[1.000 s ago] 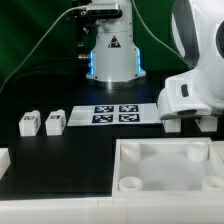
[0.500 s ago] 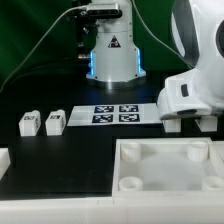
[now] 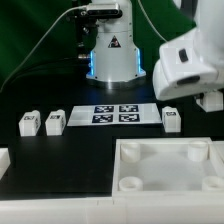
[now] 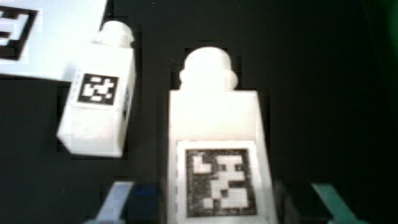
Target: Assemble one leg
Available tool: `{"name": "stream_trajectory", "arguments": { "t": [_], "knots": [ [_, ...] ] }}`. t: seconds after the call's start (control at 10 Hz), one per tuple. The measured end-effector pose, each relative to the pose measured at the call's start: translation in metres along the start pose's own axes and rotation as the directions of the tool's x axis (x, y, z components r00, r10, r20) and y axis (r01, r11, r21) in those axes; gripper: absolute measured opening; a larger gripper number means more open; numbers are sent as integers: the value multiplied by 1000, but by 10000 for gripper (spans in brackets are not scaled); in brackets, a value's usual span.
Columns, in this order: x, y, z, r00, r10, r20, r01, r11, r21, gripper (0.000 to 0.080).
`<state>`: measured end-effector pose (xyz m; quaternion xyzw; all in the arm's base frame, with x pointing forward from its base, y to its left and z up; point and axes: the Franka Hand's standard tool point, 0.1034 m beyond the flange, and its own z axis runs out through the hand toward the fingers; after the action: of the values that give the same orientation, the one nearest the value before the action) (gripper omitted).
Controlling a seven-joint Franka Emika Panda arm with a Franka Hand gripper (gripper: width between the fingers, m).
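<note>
In the wrist view a white leg [image 4: 217,140] with a black-and-white tag fills the middle, its rounded peg pointing away. My gripper [image 4: 228,200] is shut on the leg, one finger on each side of its tagged end. A second leg [image 4: 98,100] lies farther off on the black table beside it. In the exterior view that second leg [image 3: 171,119] stands just to the right of the marker board [image 3: 115,114]. My gripper [image 3: 207,101] hangs above and to the right of it, the held leg's lower end showing below it. Two more legs [image 3: 29,122] [image 3: 55,121] stand at the left.
A large white tray-like part [image 3: 165,168] with round corner sockets fills the near side of the exterior view. A white piece [image 3: 4,158] pokes in at the left edge. The robot base [image 3: 112,50] stands behind the marker board [image 4: 18,35].
The arm has risen and shifted toward the exterior view's left. The leg beside the marker board, covered before, now shows. The two legs at the left have not moved.
</note>
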<state>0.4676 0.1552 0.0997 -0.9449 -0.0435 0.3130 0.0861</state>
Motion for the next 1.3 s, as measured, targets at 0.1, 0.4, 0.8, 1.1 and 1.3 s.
{"name": "stream_trajectory", "arguments": {
  "t": [0.1,0.4,0.8,1.1,1.3],
  "knots": [
    [-6,5,-21,991,-5,-134,3,1000,-13,290],
    [-6,10,-23,922,-11,-388,-5,999,-40,291],
    [33,29,-103,697,-138,-704,49,988,-145,291],
    [39,27,-117,497,-153,-854,38,987,-154,291],
    [41,30,-122,337,-161,-928,29,987,-161,291]
  ]
}}
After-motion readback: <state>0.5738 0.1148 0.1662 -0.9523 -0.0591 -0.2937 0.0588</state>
